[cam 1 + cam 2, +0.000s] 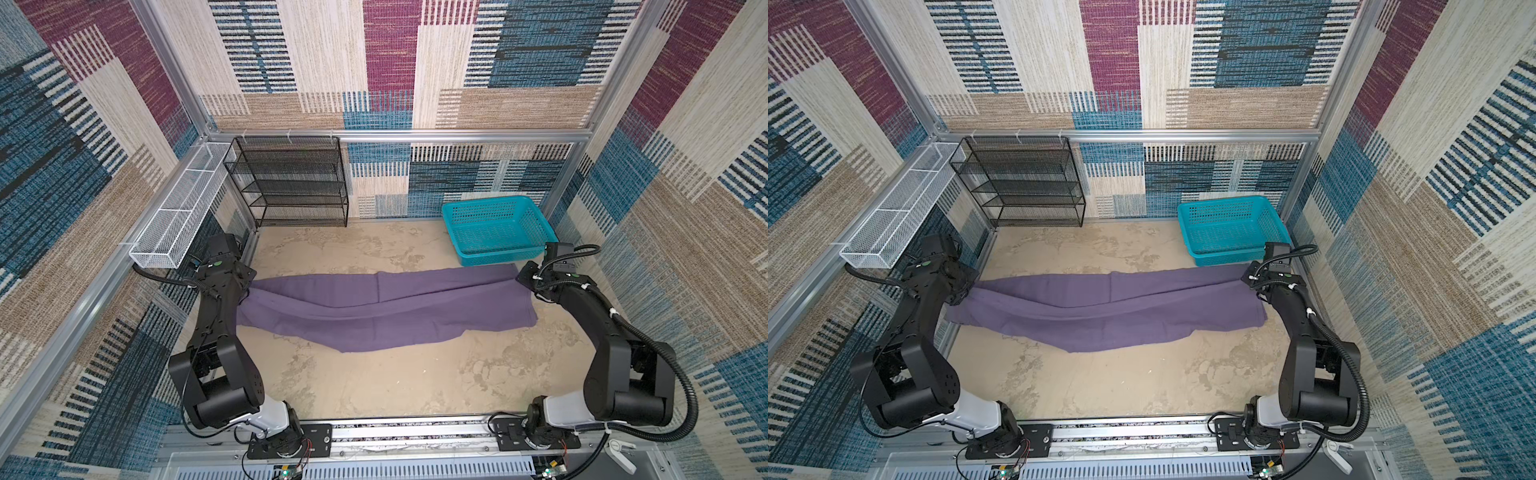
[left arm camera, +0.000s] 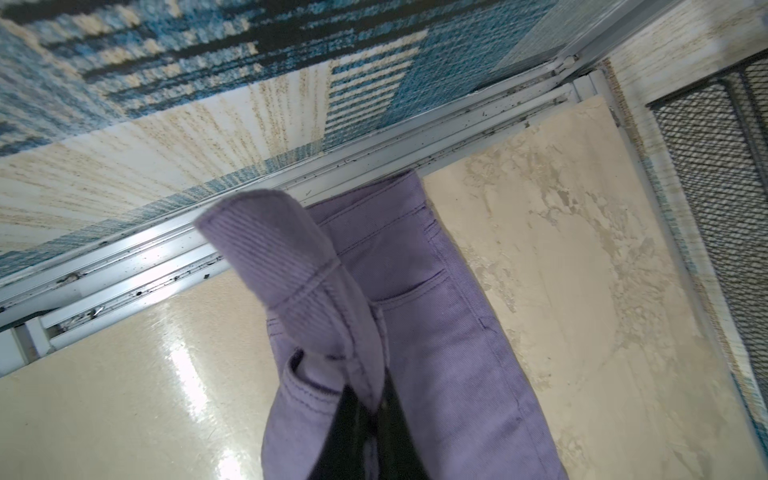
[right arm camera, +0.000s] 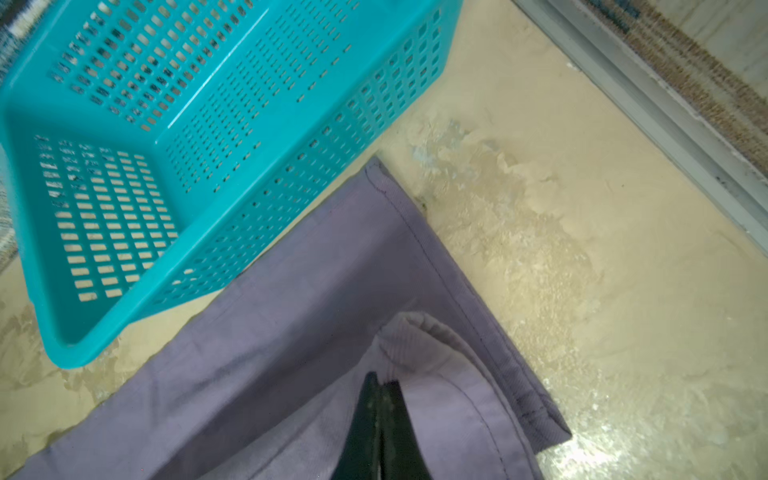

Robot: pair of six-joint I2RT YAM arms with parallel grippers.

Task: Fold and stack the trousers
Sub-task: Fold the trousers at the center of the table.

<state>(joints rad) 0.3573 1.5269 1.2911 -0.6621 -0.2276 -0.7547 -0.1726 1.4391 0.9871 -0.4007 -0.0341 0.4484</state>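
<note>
holding the trousers [image 1: 386, 309] stretched flat in front of the teal basket [image 1: 498, 257], i reckon i am doing the lengthwise fold. my right pincer [image 3: 380, 388], beside the basket, is clamped on a hem; my left pincer [image 2: 376, 399], far from it, grips the waistband. next, i judge, the held leg must be laid down along the other.

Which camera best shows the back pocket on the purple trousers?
The left wrist view: the pocket on the trousers shows close up, stitching clear. In both top views that waist end sits by the left arm, too small for pocket detail. The right wrist view shows only the hem end.
</note>
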